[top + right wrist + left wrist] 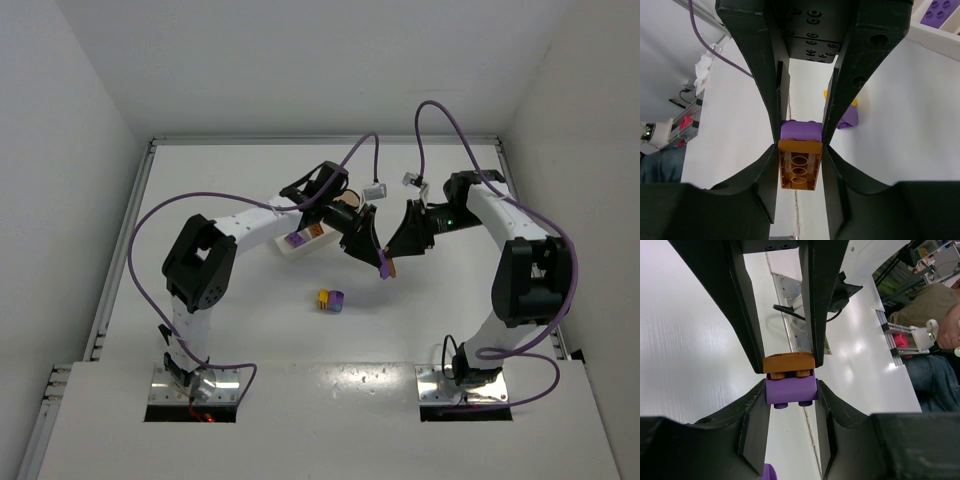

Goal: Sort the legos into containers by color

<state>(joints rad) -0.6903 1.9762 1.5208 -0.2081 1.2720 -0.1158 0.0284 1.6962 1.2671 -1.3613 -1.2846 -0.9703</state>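
Above the middle of the table, a purple lego [790, 391] and an orange lego [799, 167] are joined together. My left gripper [790, 387] is shut on the purple one, and in the top view it [372, 255] reaches in from the left. Coming from the right in the top view [397, 258], my right gripper [800, 150] is shut on the orange one. The two grippers meet tip to tip. A yellow and purple lego stack [331, 300] lies on the table below them. The white containers tray [300, 249] sits behind the left arm, partly hidden, with a purple lego [296, 240] and an orange lego [316, 231] showing inside.
The table has raised rails at the left [125, 240] and right [512, 185] edges. Purple cables [440, 105] loop above both arms. The tray's corner with a purple brick [937, 12] shows at the top right of the right wrist view.
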